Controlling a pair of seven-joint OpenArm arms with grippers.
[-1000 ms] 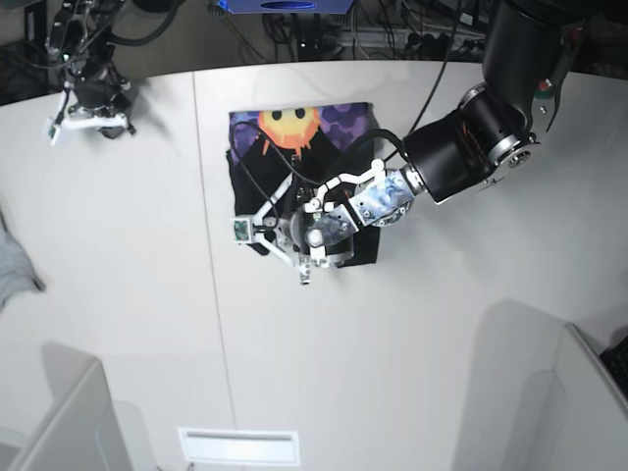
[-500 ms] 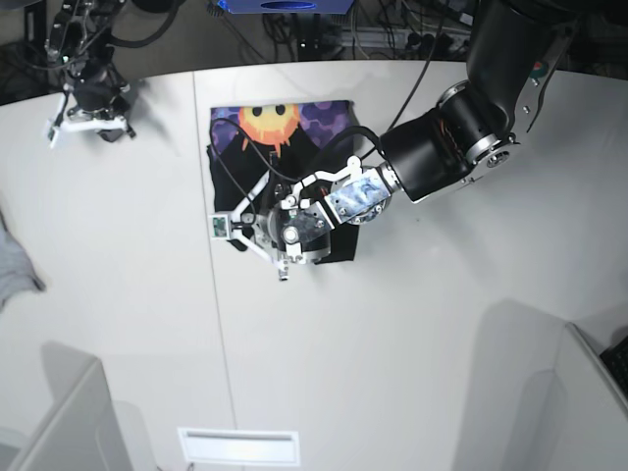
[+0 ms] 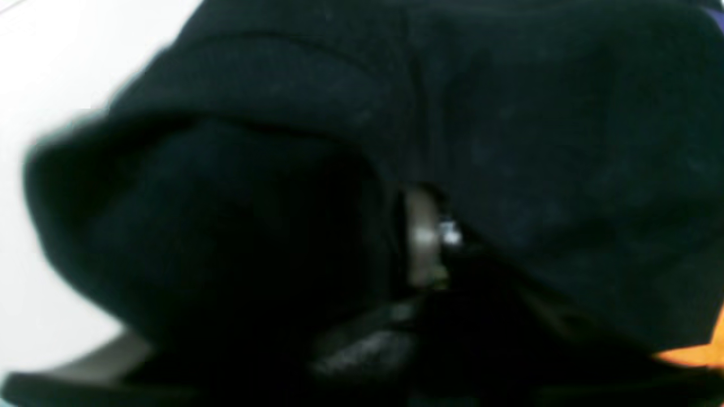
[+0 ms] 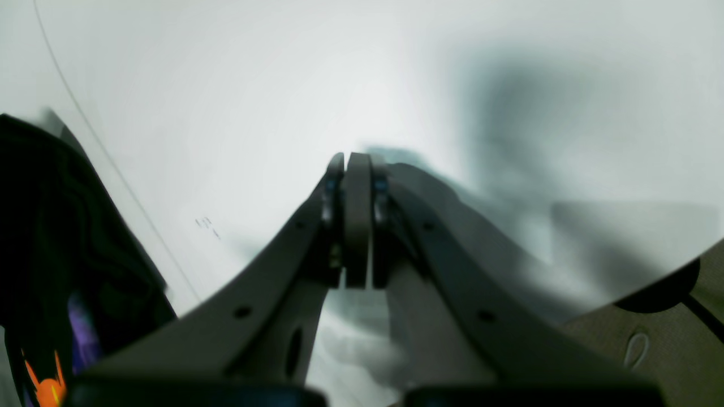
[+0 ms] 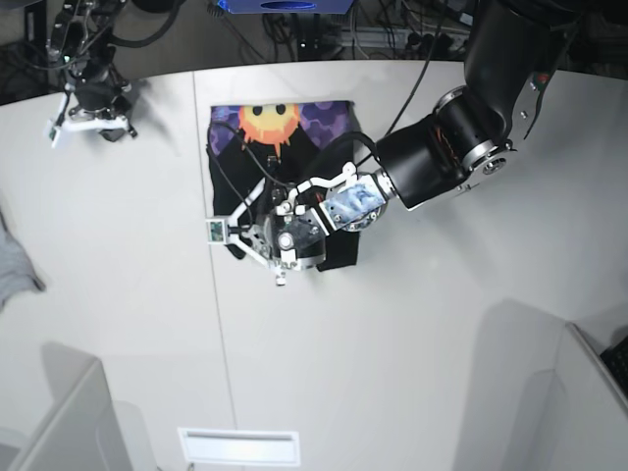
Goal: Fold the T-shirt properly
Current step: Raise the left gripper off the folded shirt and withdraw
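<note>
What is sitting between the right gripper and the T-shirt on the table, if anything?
Nothing visible. The right gripper hovers shut near the table's far corner, and only bare white tabletop lies between it and the T-shirt. The left gripper is already down on the shirt's near edge, not in that path.

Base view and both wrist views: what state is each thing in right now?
T-shirt: folded into a compact block, flat on the table, sun print facing up at the far end.
Left tool: low over the shirt's near edge; the blurred wrist view does not show the jaws' opening.
Right tool: shut, empty, above bare table.
Grey cloth: crumpled at the table edge.
</note>
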